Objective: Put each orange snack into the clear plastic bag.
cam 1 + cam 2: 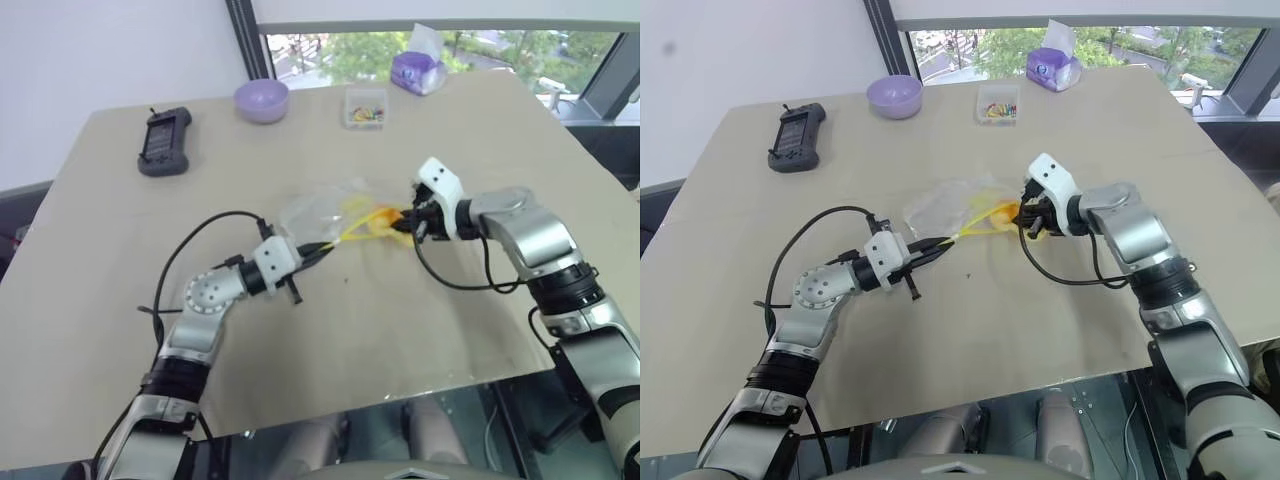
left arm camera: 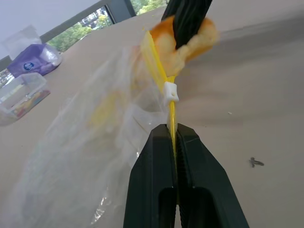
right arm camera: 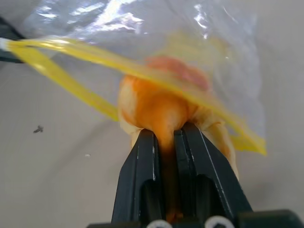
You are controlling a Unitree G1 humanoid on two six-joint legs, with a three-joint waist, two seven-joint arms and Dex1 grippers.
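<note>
near the middle of the frame in the left eye view, the clear plastic bag (image 1: 320, 210) lies on the table (image 1: 400, 340) with its yellow zip strip lifted toward the lower left. the left gripper (image 1: 322, 249) pulls that strip taut, which i judge is meant to keep the mouth spread so something can go through it. in the left wrist view its fingers (image 2: 152, 185) are pressed together with only the thin yellow strip between them.

the right gripper (image 1: 402, 224) comes in from the right of the frame and points at the bag's opening. its jaws are nearly closed, pinching the orange snack (image 3: 159, 107) so hard that the soft bun bulges out on both sides of the fingers (image 3: 142, 175). in the right wrist view the snack sits right at the bag's mouth, between the two yellow edges, partly past them but not yet let go. the bag's far, closed end stays flat on the table.
</note>
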